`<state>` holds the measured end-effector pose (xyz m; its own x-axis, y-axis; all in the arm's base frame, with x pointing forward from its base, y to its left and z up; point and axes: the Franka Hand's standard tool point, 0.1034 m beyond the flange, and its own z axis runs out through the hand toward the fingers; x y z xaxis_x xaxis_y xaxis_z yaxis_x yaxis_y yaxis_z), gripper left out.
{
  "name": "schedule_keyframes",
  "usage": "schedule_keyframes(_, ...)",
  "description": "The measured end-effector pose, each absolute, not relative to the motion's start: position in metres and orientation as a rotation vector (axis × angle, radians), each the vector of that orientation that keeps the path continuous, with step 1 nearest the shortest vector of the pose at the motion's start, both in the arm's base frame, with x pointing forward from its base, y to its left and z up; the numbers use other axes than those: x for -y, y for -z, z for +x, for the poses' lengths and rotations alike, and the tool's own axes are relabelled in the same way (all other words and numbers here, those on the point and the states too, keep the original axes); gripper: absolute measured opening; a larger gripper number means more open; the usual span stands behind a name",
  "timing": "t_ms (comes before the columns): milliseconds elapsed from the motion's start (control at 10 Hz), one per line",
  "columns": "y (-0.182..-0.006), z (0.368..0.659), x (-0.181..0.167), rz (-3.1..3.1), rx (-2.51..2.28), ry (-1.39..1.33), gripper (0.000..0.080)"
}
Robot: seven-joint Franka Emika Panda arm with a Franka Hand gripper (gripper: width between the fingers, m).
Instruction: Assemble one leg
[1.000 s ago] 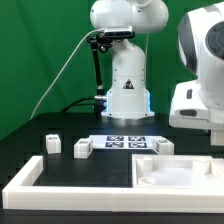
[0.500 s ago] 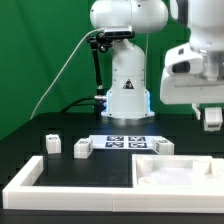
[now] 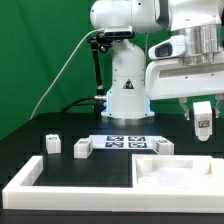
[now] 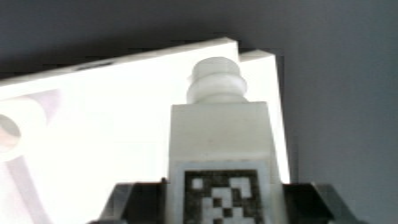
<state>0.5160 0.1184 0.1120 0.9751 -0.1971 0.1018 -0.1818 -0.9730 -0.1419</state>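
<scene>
My gripper (image 3: 201, 112) hangs in the air at the exterior view's right, shut on a small white leg (image 3: 201, 124) that points down. It is high above the wide white tray (image 3: 190, 178). In the wrist view the leg (image 4: 222, 130) stands between my dark fingers (image 4: 139, 203), with its black-and-white tag near the grip and its stepped tip toward the tray's corner (image 4: 107, 120). Three more white legs stand on the black table: one (image 3: 52, 143), a second (image 3: 81, 148) and a third (image 3: 160, 146).
The marker board (image 3: 125, 142) lies flat in front of the robot base (image 3: 125, 90). A white L-shaped rail (image 3: 30, 176) runs along the table's front and the exterior view's left. A green backdrop stands behind.
The arm has swung toward the exterior view's left and risen. The gripper and the leg it holds have come fully into view above the tray.
</scene>
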Motion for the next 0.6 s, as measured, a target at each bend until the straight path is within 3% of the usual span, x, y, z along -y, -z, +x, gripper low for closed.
schedule_keyframes(300,-0.100,0.530,-0.150,-2.944,-0.061,0.579,0.0288)
schedule_keyframes(600,-0.106,0.550,-0.143,-2.989,0.120,0.569,0.0288)
